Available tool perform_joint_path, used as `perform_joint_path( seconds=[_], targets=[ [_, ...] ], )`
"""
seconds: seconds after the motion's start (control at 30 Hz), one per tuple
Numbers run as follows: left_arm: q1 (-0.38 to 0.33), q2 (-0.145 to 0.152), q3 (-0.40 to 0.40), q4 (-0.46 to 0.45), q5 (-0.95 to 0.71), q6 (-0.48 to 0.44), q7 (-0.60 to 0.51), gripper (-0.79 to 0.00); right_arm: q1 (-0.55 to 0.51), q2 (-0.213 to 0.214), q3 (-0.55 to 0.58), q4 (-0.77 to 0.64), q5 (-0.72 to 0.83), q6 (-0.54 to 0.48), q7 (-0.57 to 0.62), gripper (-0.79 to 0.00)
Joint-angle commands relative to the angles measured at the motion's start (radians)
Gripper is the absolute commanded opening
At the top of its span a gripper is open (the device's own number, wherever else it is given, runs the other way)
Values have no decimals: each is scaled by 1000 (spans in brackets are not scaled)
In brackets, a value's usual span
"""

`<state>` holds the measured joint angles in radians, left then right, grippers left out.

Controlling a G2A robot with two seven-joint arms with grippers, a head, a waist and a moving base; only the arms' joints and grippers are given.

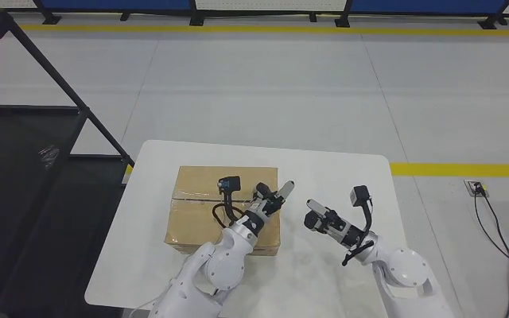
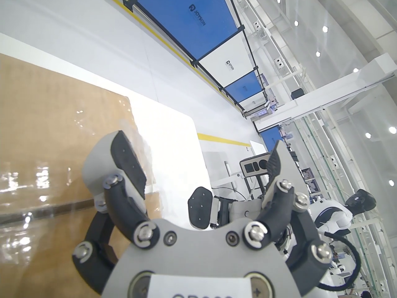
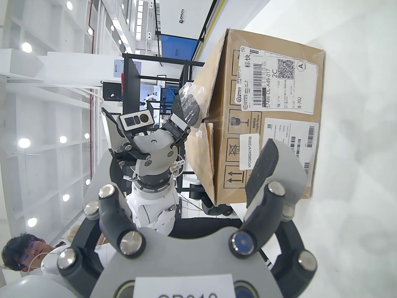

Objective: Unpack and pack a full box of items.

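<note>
Currently the taped, labelled brown cardboard box [image 1: 199, 195] sits shut, left end effector [image 1: 274, 191] and right end effector [image 1: 314, 216] spread.

The box [image 1: 225, 205] is matt brown cardboard sealed with glossy clear tape [image 2: 37, 181], with white paper labels [image 3: 273, 82] on its 3 o'clock side. The table [image 1: 334, 183] is smooth white. The pads [image 2: 128, 159] of the left gripper [image 2: 198, 144] are matt black and dimpled.

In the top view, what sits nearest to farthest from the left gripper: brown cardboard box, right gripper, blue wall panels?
1. Brown cardboard box, directly beneath the left gripper.
2. Right gripper, beside it over the white table.
3. Blue wall panels, far beyond the table.
</note>
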<state>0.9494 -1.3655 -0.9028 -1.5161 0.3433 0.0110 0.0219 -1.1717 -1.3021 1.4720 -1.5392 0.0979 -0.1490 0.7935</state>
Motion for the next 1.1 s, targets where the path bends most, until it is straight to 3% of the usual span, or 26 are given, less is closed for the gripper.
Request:
perform_joint_path(
  seconds=[0.0,0.57,0.7,0.9,1.07],
  targets=[
    [-4,-6,8,7,2,1,0,0,-1,2,2,1,4,-1,0,0],
    [-27,-51,74,39,48,7,-6,0,-13,21,21,-8,38,-23,-13,0],
    [-17,-56,63,7,39,-8,-13,0,-24,25,25,-20,50,-51,-25,0],
    [72,-31,-46,-177,50,-42,-59,0,-29,26,30,-47,99,-102,-58,0],
    [215,8,-256,-373,37,-87,-111,0,2,27,-1,-99,84,-97,-70,0]
  ],
)
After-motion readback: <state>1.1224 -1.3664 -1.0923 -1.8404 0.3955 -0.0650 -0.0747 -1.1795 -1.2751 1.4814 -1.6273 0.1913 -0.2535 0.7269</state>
